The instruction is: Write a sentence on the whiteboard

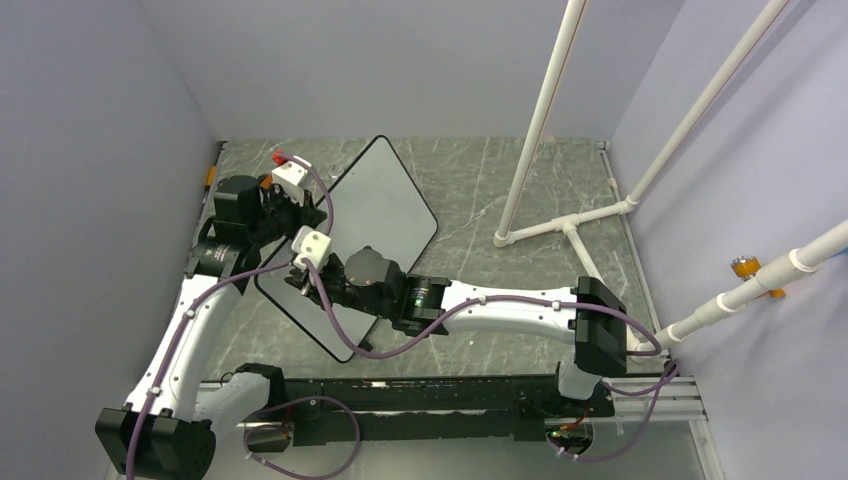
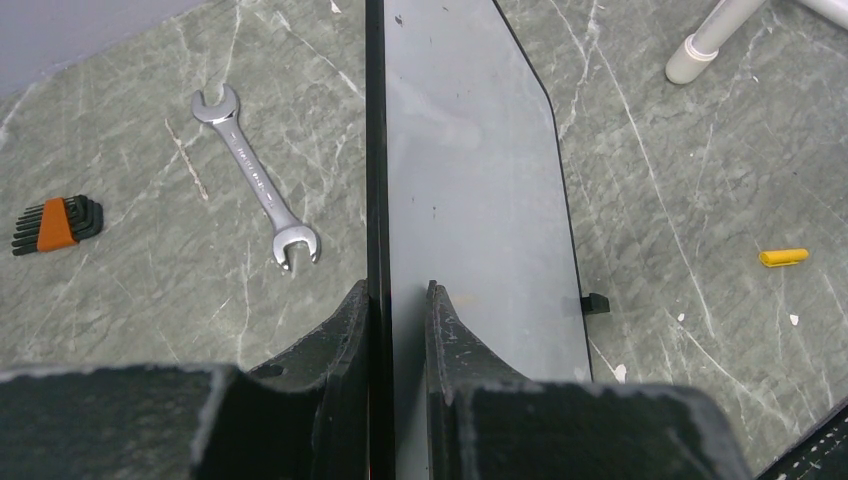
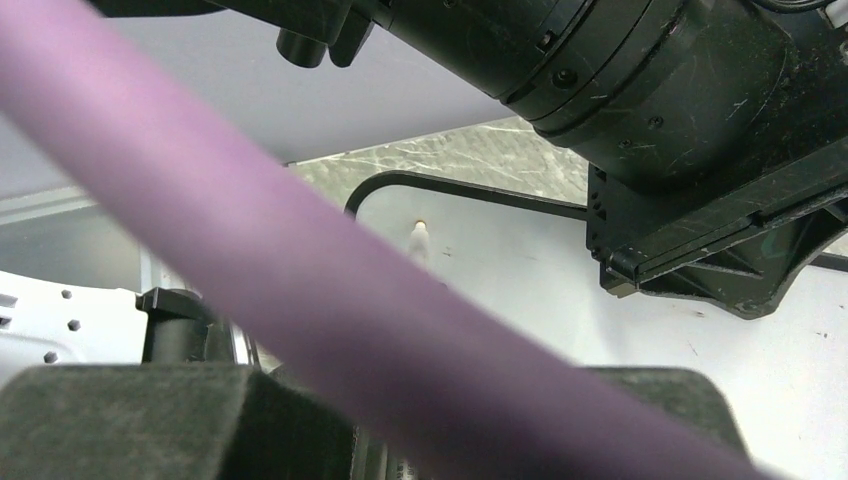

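on the whiteboard edge, left fingers clamp both faces.

You have the whiteboard set diagonally at the left half of the table. Your left gripper sits astride its left edge, one finger on each face. Your right arm reaches across over its near corner. The pipe frame stands to its right. From the left wrist, a wrench lies left of it, hex keys farther left, and a cap well off to the right.
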